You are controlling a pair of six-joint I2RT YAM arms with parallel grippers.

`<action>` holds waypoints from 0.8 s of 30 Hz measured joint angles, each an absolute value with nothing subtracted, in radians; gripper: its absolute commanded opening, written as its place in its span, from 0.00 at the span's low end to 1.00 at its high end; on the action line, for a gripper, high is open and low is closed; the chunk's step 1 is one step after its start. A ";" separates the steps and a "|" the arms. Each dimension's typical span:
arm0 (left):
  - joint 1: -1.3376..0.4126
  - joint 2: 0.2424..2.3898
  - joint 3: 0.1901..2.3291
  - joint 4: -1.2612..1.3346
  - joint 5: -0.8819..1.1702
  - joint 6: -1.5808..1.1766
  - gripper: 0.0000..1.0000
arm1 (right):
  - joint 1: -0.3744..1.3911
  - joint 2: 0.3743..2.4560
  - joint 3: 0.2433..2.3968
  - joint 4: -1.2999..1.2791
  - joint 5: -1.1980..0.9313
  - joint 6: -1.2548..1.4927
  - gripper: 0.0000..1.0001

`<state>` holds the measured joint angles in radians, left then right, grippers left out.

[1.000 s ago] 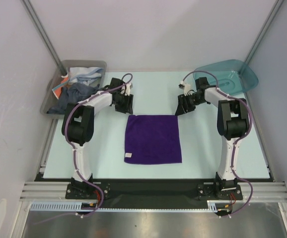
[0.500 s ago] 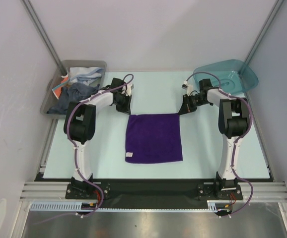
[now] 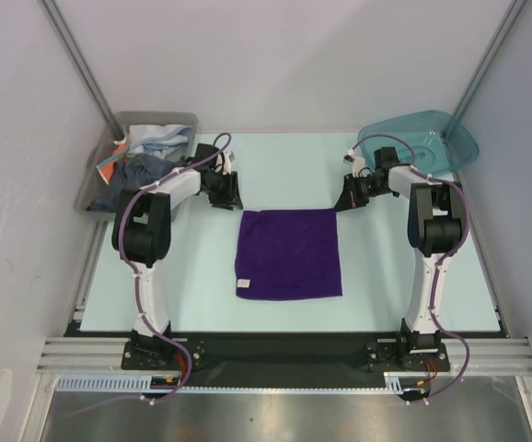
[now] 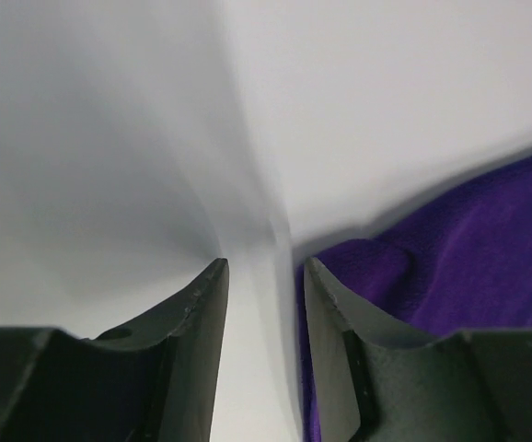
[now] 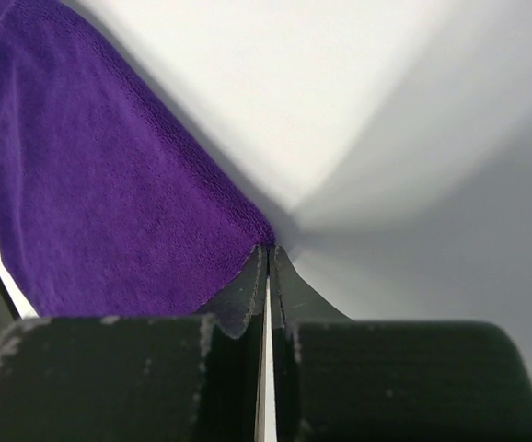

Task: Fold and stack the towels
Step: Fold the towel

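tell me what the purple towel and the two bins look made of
purple towel: soft cloth, perhaps microfibre or terry; matte, with a fuzzy nap visible in the right wrist view.
grey bin: looks like opaque plastic, with a dull finish and thin moulded walls.
teal bin: looks like translucent plastic, smooth and slightly glossy; light passes through its tinted walls.

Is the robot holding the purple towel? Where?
Left tool is open, holding nothing. Right tool is shut at the far right corner of the purple towel; whether it grips cloth is unclear.

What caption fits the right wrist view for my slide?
Right pincer shut at a corner of the purple towel lying spread flat.
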<state>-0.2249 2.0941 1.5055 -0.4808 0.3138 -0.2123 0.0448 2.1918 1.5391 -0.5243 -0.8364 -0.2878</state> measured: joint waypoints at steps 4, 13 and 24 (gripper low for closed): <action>-0.227 2.094 1.505 -0.472 0.376 -0.237 0.45 | 0.044 2.192 1.539 -0.521 -0.836 -0.283 0.00; -0.227 2.094 1.505 -0.450 0.459 -0.264 0.35 | 0.044 2.192 1.539 -0.514 -0.836 -0.279 0.00; -0.232 2.123 1.522 -0.503 0.465 -0.279 0.33 | 0.044 2.192 1.539 -0.503 -0.836 -0.262 0.00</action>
<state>-0.2317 2.1235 1.5219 -0.5026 0.4648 -0.2794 0.0444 2.1918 1.5391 -0.5026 -0.8360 -0.2619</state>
